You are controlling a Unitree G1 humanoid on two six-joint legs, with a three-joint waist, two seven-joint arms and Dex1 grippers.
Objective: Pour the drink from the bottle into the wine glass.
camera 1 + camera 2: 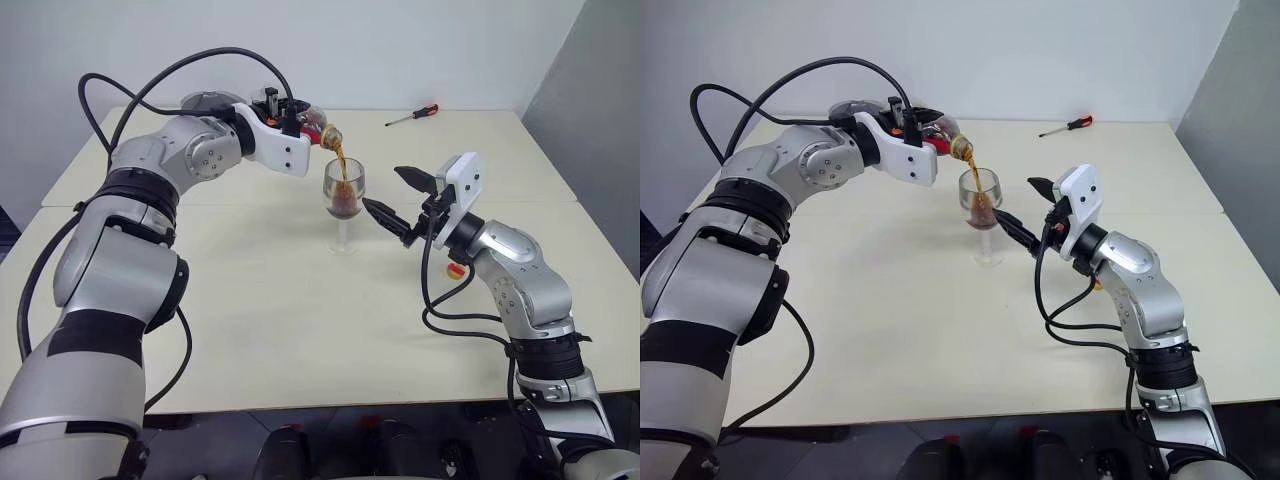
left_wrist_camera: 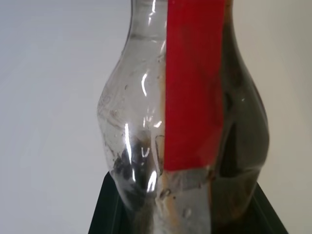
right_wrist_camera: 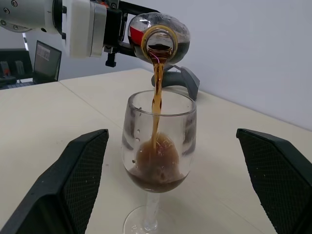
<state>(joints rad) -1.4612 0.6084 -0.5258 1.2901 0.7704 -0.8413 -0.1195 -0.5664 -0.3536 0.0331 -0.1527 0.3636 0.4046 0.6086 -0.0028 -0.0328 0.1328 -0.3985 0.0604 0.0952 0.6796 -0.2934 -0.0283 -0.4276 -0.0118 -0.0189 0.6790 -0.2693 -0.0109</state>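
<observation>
The wine glass (image 1: 343,200) stands near the middle of the table (image 1: 300,330), its bowl partly filled. The bottle (image 1: 318,125) is tilted above it, and the drink (image 3: 156,105) falls in a thin stream. If the bottle tilts more, the stream may pass over the rim. The left gripper (image 1: 290,112) pinches the bottle tightly. The right gripper (image 1: 400,200) is spread wide just to the right of the glass, not touching; a small push could tip the glass.
</observation>
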